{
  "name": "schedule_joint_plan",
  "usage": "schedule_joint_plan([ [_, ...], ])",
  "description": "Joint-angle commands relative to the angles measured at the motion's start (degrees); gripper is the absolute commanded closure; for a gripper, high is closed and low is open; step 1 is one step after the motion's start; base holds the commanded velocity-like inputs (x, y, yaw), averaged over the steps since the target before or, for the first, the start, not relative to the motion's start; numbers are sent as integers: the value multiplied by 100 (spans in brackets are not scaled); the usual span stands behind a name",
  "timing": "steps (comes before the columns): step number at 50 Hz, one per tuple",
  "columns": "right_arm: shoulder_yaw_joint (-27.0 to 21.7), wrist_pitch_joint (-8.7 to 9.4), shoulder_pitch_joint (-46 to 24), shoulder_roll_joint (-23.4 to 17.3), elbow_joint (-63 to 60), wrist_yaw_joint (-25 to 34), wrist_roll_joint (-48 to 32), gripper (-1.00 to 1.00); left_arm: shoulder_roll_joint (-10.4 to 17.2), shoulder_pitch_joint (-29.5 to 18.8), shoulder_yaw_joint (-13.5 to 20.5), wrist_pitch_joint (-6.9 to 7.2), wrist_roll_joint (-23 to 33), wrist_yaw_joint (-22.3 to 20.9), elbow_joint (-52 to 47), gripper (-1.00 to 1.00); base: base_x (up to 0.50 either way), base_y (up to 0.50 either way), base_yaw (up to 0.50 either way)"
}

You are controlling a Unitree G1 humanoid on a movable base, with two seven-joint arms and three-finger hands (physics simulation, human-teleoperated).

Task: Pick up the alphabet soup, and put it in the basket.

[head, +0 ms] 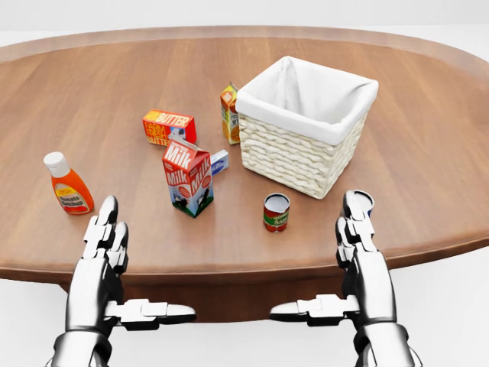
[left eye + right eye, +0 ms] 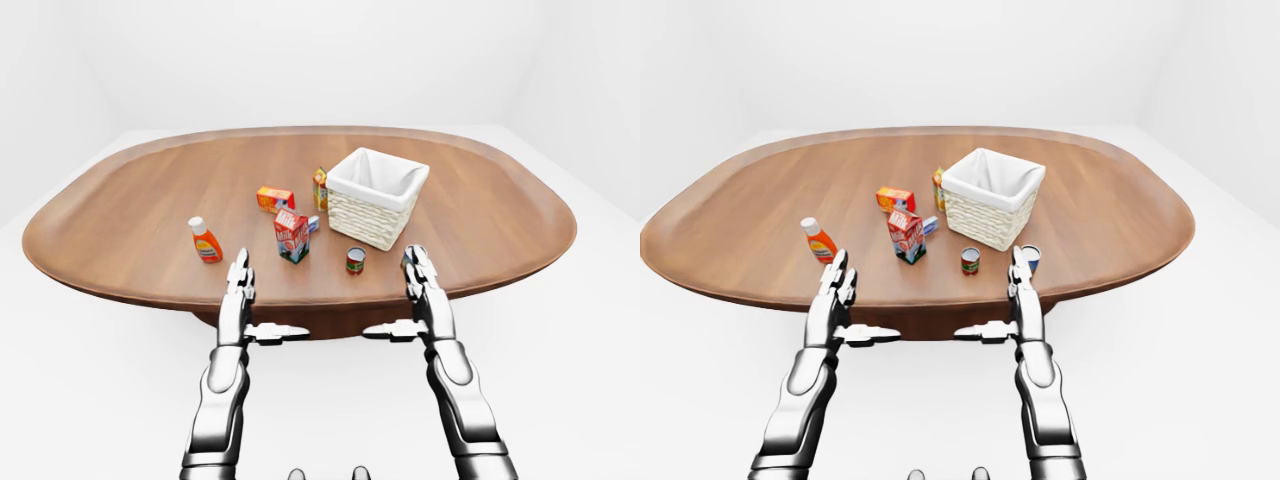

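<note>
Both hands are open and empty; the soup can (image 1: 276, 212) stands on the tabletop (image 1: 428, 168), just near of the basket (image 1: 298, 157). Right hand (image 1: 357, 222) is closer, so it should reach forward, grip the can's sides upright, then lift clear over the basket rim.

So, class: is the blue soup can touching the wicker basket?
Apart. In the head view, a strip of bare wooden table shows plainly between the soup can and the basket's lower edge.
</note>
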Motion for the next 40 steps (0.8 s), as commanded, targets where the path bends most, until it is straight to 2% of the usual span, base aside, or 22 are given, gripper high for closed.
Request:
schedule_joint_plan([
  [1,-149,1,54,-75,-19,192,87,-100,66,-23,147,-35,-61,-93,12,-100,0,0,0],
  [8,-164,50,97,-77,-107,214,97,-100,66,-7,167,-59,-95,-85,-62,-100,0,0,0],
  [9,-163,45,105,-74,-111,214,96,-100,66,-16,170,-81,-97,-84,-34,-100,0,0,0],
  [10,-162,42,114,-72,-117,214,96,-100,71,-67,188,-234,-95,-78,154,-100,0,0,0],
  [12,-160,33,144,-69,-133,216,92,-100,75,-62,209,-211,-126,-51,50,-100,0,0,0],
  [16,-156,41,176,-66,-164,227,93,-100,75,-140,295,-267,-240,44,84,-100,0,0,0],
  [18,-159,48,198,-65,-189,231,96,-100,94,-214,345,-364,-307,93,192,-100,0,0,0],
  [20,-161,47,228,-65,-213,239,99,-100,95,-275,461,-317,-464,232,114,-100,0,0,0],
  [21,-160,48,241,-63,-224,240,98,-100,111,-317,503,-339,-529,281,150,-100,0,0,0],
  [22,-158,41,253,-60,-227,243,98,-100,132,-367,525,-421,-548,323,245,-100,0,0,0],
  [23,-155,29,272,-56,-232,243,96,-100,146,-354,556,-369,-588,399,116,-100,0,0,0],
  [25,-152,20,289,-53,-240,243,94,-100,165,-328,571,-369,-558,509,-4,-100,0,0,0],
  [26,-148,15,327,-51,-278,241,87,-100,180,-332,606,-468,-463,654,-94,-100,0,0,0],
  [27,-150,24,339,-51,-302,244,90,-100,179,-337,639,-412,-531,694,-158,-100,0,0,0],
  [29,-154,35,356,-51,-340,252,100,-100,226,-475,723,-493,-559,792,94,-100,0,0,0],
  [32,-148,19,389,-45,-348,259,97,-100,235,-510,882,-493,-893,961,-144,-100,0,0,0],
  [40,-136,-47,453,-32,-347,263,100,-100,385,-738,979,-493,-1047,1202,234,-100,0,0,0],
])
